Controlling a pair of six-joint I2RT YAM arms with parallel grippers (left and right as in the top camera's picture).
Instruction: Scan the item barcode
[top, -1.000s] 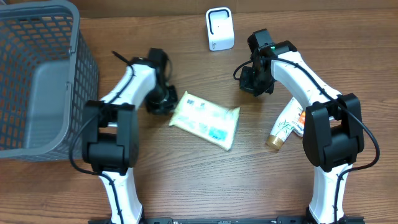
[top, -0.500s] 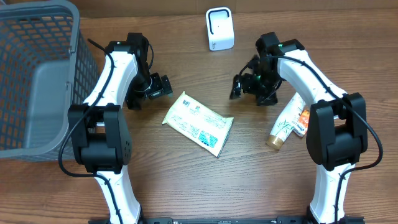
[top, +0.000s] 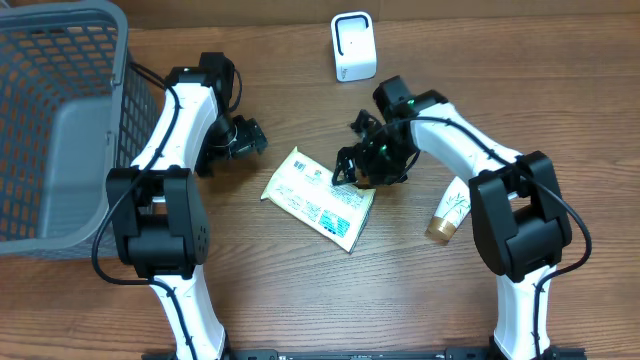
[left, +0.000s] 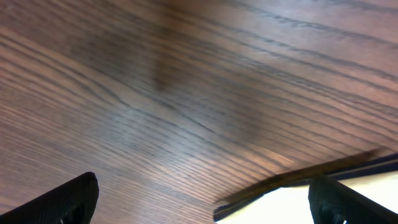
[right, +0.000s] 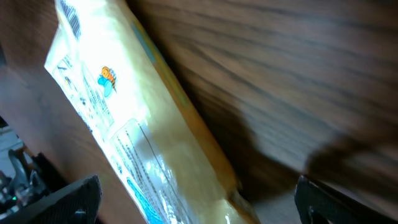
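Right wrist view is cutting the blurry pack (right: 118, 118) off at 6 o'clock. Right gripper (right: 196, 196) and left gripper (left: 202, 196) are both gaping, empty.

Fairly sharp dark wood-grain table (left: 186, 93) fills most of the frame. The left gripper (left: 208, 202) is spread wide, with black fingertips (left: 65, 202) in both lower corners. A pale object (left: 292, 205) edges in at bottom right, too little showing to name.

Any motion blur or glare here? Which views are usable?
Overhead: sharp and evenly lit, no glare on the wipes pack. Left wrist: the table wood grain is fairly sharp. Right wrist: blurred, the pack's print too smeared to read.
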